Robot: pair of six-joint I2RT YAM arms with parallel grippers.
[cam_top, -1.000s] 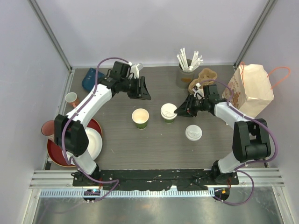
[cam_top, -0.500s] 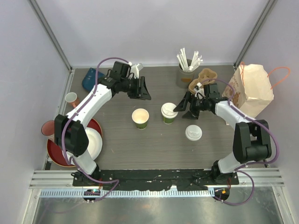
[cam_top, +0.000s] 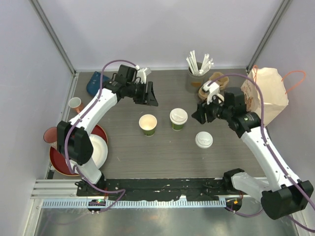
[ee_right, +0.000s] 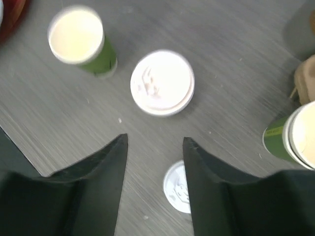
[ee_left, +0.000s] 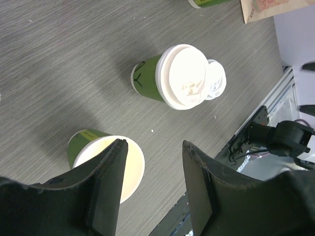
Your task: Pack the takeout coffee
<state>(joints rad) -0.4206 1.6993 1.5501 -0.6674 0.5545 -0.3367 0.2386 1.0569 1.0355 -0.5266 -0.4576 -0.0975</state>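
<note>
The lidded green coffee cup (cam_top: 178, 118) stands upright at the middle of the bench (cam_top: 128, 157), just right of a lidless cup (cam_top: 147, 124). A spare lid (cam_top: 204, 139) lies flat nearer the arm bases, and the paper bag (cam_top: 268, 91) stands well apart at the far right. The right end effector (cam_top: 198, 114) hovers just right of the lidded cup, about half open and gripping nothing. The left end effector (cam_top: 150, 96) hangs beyond the lidless cup, likewise about half open and empty.
</note>
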